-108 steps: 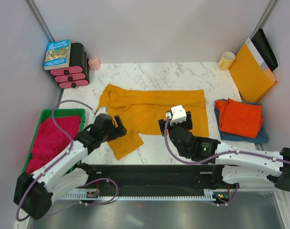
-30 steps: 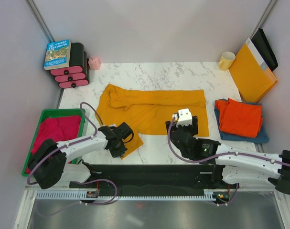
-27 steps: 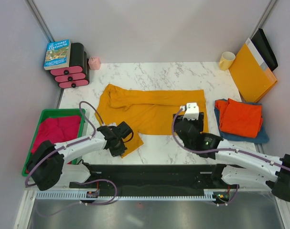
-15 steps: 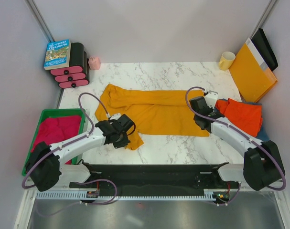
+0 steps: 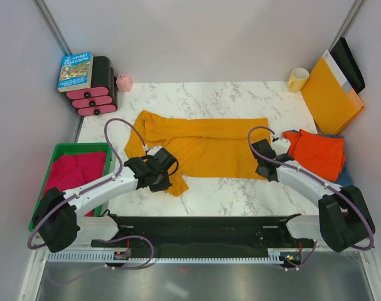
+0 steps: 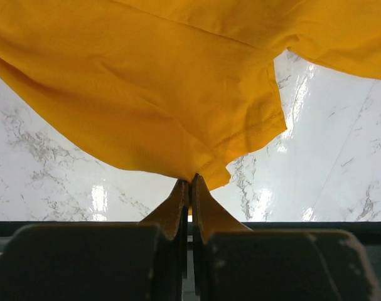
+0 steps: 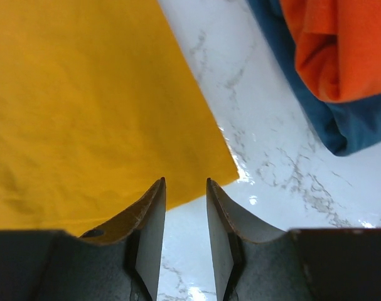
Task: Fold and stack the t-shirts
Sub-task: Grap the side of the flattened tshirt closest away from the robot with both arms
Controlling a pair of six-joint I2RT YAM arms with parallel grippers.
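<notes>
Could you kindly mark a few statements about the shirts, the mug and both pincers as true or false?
1. The left pincer is shut on the mustard-yellow cloth t-shirt's edge. True.
2. The right pincer grips the folded orange-red cloth t-shirt. False: its jaws stand apart at the mustard shirt's near right corner, holding nothing.
3. The orange-red shirt lies on the folded blue cloth t-shirt. True.
4. The pale yellow ceramic mug sits in the green plastic tray. False: the mug stands on the white marble table, far from the tray.
</notes>
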